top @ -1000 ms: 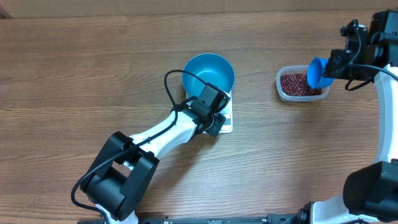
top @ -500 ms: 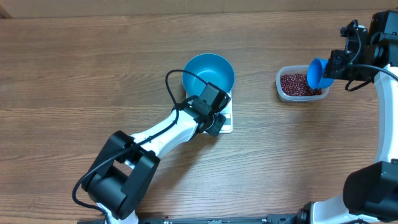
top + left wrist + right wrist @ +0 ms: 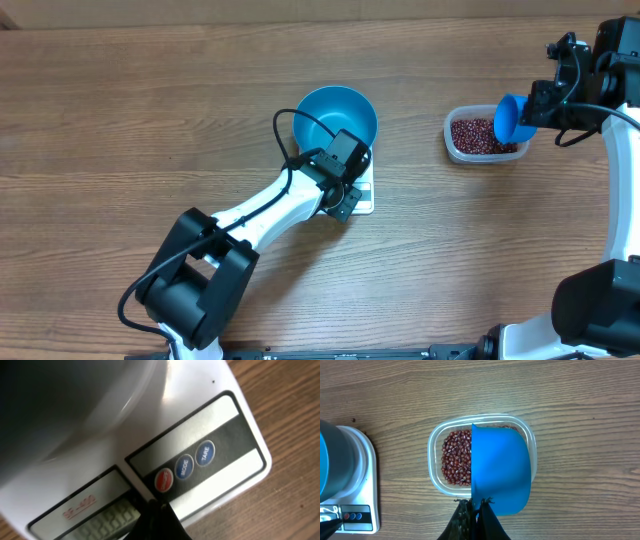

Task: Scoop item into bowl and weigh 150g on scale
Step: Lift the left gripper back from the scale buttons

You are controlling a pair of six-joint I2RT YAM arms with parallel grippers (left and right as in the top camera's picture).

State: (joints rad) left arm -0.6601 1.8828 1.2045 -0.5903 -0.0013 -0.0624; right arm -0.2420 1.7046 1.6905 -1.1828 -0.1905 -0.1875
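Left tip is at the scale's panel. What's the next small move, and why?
Probably lift the shut left gripper away from the red button. Its tip sits just beside that button, the display shows a row of 8s and the bowl on the scale is empty, so the scale has likely just been switched on. The right gripper, shut on the scoop above the beans, can wait.

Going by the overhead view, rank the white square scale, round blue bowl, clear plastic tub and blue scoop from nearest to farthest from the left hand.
1. white square scale: its front panel is right at the left hand.
2. round blue bowl: on the scale, just behind.
3. clear plastic tub of red-brown beans: off to the right.
4. blue scoop: over the tub's right side.
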